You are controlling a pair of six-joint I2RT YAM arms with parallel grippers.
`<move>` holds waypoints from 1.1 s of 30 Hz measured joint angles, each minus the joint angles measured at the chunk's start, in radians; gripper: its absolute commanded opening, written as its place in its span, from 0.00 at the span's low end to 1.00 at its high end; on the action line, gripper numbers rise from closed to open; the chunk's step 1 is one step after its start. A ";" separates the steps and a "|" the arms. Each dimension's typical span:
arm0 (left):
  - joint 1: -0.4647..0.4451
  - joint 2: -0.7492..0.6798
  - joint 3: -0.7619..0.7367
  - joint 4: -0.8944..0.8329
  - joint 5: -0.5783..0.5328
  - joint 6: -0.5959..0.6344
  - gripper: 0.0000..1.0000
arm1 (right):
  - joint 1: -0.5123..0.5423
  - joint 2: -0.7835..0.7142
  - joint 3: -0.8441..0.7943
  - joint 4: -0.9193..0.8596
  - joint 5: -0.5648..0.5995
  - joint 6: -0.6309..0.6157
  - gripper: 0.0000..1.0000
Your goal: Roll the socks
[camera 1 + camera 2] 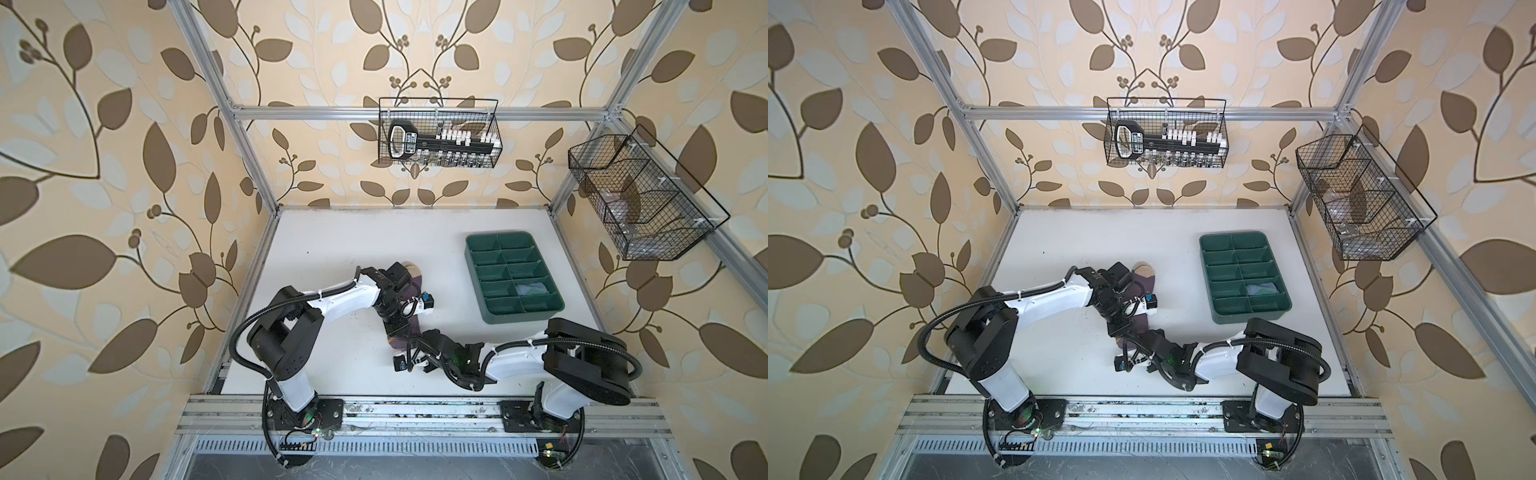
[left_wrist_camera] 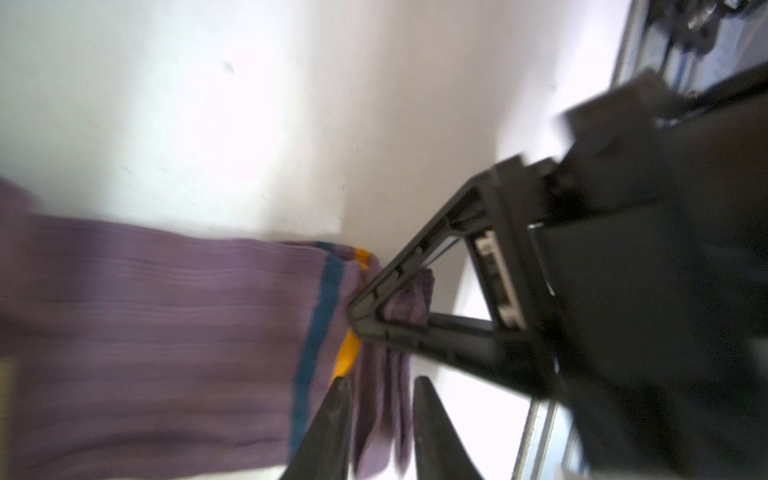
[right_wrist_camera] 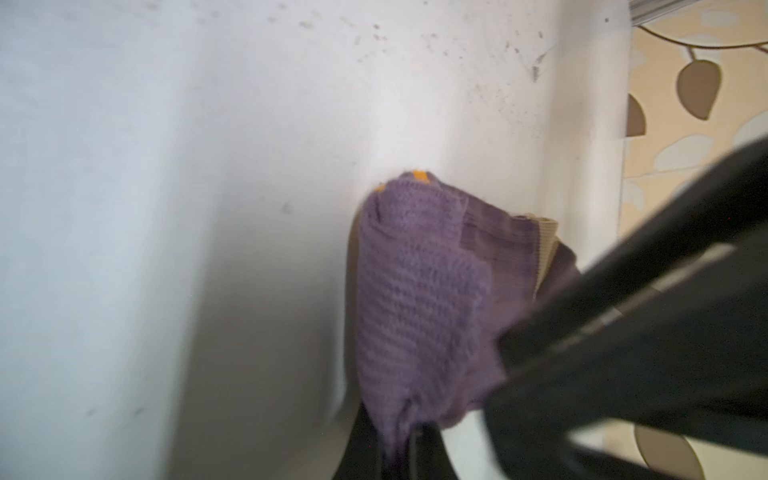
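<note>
One of the socks, purple (image 1: 415, 283) with a tan toe (image 1: 409, 268), lies stretched on the white table under both arms; it also shows in a top view (image 1: 1147, 283). In the left wrist view this sock (image 2: 166, 332) shows a navy and orange stripe, and its cuff hangs loosely between the spread fingers of my left gripper (image 2: 382, 386), which is open. My right gripper (image 3: 409, 436) is shut on a bunched fold of the purple sock (image 3: 415, 299). Both grippers meet at the sock's near end (image 1: 399, 343). A pale blue bundle (image 1: 534, 287) lies in a tray compartment.
A green divided tray (image 1: 473, 249) stands right of the sock. Two wire baskets hang on the frame, one at the back (image 1: 438, 133) holding tools and one at the right (image 1: 640, 199). The table's front rail (image 1: 415, 409) runs under the arms' bases.
</note>
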 measured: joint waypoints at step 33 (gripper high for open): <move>-0.337 -0.921 -0.244 -0.094 -0.530 0.278 0.74 | -0.267 0.344 0.714 -1.115 -0.798 0.182 0.04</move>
